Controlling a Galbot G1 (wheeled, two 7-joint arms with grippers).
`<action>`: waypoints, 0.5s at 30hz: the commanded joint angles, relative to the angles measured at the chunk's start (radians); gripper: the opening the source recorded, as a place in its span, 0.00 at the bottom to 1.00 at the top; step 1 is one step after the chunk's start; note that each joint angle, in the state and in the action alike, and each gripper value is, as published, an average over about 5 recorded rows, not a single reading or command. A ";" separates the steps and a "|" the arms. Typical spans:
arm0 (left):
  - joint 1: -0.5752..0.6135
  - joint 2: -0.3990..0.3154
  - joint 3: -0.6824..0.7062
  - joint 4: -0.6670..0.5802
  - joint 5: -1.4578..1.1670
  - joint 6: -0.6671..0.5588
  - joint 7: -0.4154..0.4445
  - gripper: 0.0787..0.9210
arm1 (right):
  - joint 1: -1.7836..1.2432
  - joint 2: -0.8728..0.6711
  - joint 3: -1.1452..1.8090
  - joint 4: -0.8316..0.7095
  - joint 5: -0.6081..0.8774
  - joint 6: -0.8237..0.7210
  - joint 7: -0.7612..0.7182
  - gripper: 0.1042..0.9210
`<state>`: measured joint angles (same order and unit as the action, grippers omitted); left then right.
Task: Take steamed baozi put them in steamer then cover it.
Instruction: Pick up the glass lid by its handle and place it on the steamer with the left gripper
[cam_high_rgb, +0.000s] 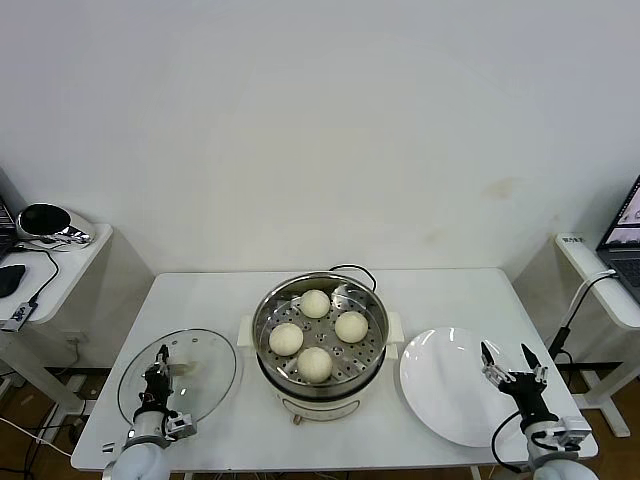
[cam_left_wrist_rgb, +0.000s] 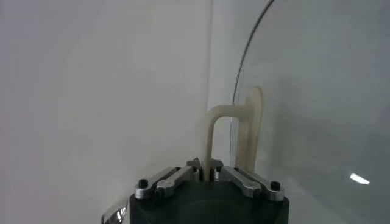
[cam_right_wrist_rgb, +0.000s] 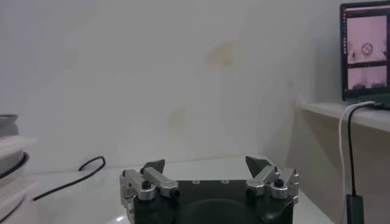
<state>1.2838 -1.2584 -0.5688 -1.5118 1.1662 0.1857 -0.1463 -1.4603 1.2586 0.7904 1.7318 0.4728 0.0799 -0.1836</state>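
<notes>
Several pale steamed baozi (cam_high_rgb: 315, 303) lie on the perforated tray inside the shiny steamer (cam_high_rgb: 262, 320) at the table's middle. The clear glass lid (cam_high_rgb: 205, 372) rests flat on the table left of the steamer. My left gripper (cam_high_rgb: 160, 364) is over the lid's near-left part, shut on its cream handle (cam_left_wrist_rgb: 214, 131); in the left wrist view the gripper (cam_left_wrist_rgb: 210, 169) pinches the handle's thin bar, with the lid glass (cam_left_wrist_rgb: 304, 109) beyond it. My right gripper (cam_high_rgb: 507, 362) hangs open and holding nothing over the white plate (cam_high_rgb: 440, 390), and the right wrist view shows it (cam_right_wrist_rgb: 206, 164) wide apart.
A black cable (cam_high_rgb: 350, 270) curls behind the steamer. A side table with a dark device (cam_high_rgb: 45, 222) stands at the far left. A shelf with a laptop (cam_high_rgb: 625, 240) stands at the far right. The table's front edge runs just below both grippers.
</notes>
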 joint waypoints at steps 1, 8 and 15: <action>0.089 0.054 0.055 -0.314 -0.032 0.385 0.041 0.08 | 0.010 0.004 -0.005 -0.001 0.010 -0.001 0.000 0.88; 0.083 0.070 0.062 -0.456 0.085 0.577 0.159 0.08 | 0.003 0.030 0.000 0.041 -0.004 -0.052 0.016 0.88; 0.033 0.022 0.040 -0.633 0.197 0.593 0.404 0.08 | -0.009 0.053 0.002 0.065 -0.055 -0.079 0.029 0.88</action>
<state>1.3351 -1.2141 -0.5322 -1.8582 1.2232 0.5942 -0.0211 -1.4643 1.2900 0.7920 1.7673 0.4630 0.0366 -0.1665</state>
